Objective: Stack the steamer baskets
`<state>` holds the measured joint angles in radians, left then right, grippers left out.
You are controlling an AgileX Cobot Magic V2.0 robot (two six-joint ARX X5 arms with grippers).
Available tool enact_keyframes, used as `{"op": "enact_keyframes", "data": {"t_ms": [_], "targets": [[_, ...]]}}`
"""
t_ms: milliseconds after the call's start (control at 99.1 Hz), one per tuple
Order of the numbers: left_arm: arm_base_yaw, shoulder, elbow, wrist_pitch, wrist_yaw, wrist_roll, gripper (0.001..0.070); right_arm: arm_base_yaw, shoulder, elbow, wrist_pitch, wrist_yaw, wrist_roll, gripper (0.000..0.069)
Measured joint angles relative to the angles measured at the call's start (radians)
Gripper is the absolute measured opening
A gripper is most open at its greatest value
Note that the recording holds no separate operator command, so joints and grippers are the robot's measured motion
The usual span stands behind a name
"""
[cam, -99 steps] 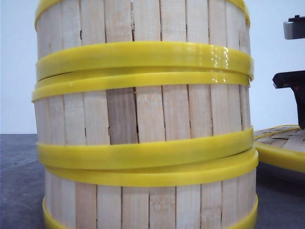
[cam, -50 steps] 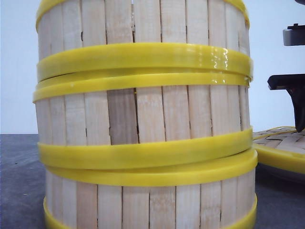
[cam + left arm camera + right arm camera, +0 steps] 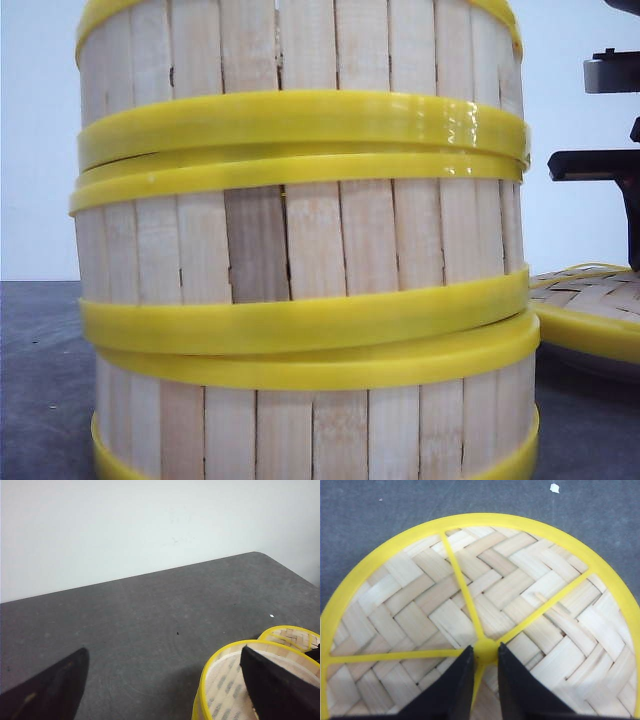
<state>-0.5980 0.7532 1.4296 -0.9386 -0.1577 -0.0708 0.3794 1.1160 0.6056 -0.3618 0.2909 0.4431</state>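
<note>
Surface (image 3: 150, 630): dark grey and speckled, carrying everything in view.

Steamer baskets (image 3: 300, 270): three slatted drums with yellow bands stand one on another, close to the front camera and filling most of that view. The bands at each joint sit slightly askew, so the tiers are not perfectly flush. The stack proper appears complete.

Lid (image 3: 480, 620): flat woven bamboo with a yellow rim and spokes, lying on the surface just beside the stack, on the robot's right. It is not yet on the stack.

Right tool (image 3: 484, 680): poised directly over the lid's central yellow hub, fingers (image 3: 450, 690) nearly together with only a narrow gap straddling the hub. Whether they have actually gripped the hub cannot be told.

Left tool (image 3: 165, 680): spread wide, holding nothing, hanging above the stack's open top with one finger over the basket interior.

Judgement: the step in hand is securing the lid. The next move calls for a firm pinch on the small hub, a level lift clear of the top rim, and centring over the stack without nudging the misaligned tiers.
</note>
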Motion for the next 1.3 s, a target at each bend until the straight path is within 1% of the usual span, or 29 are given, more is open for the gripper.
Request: {"op": "enact_keyframes", "data": {"t_ms": [171, 313, 393, 464, 585, 746, 847, 948, 1210, 1301], "targets": [[0.000, 0.000, 0.000, 0.000, 0.000, 0.000, 0.0589, -0.021, -0.030, 0.057, -0.063, -0.011, 0.000, 0.0054], [0.000, 0.000, 0.000, 0.000, 0.000, 0.000, 0.0589, -0.035, -0.060, 0.195, -0.118, 0.000, -0.004, 0.0053], [0.000, 0.000, 0.000, 0.000, 0.000, 0.000, 0.0589, -0.035, -0.063, 0.279, -0.157, -0.002, -0.030, 0.0052], [0.000, 0.000, 0.000, 0.000, 0.000, 0.000, 0.0589, -0.034, -0.063, 0.344, -0.219, -0.014, -0.055, 0.0052], [0.000, 0.000, 0.000, 0.000, 0.000, 0.000, 0.0589, -0.034, -0.063, 0.458, -0.315, -0.090, -0.076, 0.0052], [0.000, 0.000, 0.000, 0.000, 0.000, 0.000, 0.0589, -0.015, -0.063, 0.621, -0.387, -0.235, -0.077, 0.0051], [0.000, 0.000, 0.000, 0.000, 0.000, 0.000, 0.0589, 0.034, -0.056, 0.700, -0.451, -0.283, -0.077, 0.0050], [0.000, 0.000, 0.000, 0.002, 0.000, 0.000, 0.0589, 0.114, -0.030, 0.755, -0.495, -0.316, -0.076, 0.0050], [0.000, 0.000, 0.000, 0.004, 0.000, -0.008, 0.0589, 0.353, 0.095, 0.761, -0.526, -0.316, -0.071, 0.0050], [0.000, 0.000, 0.000, 0.004, 0.000, -0.014, 0.0589, 0.426, 0.150, 0.761, -0.525, -0.288, -0.070, 0.0050]]}}
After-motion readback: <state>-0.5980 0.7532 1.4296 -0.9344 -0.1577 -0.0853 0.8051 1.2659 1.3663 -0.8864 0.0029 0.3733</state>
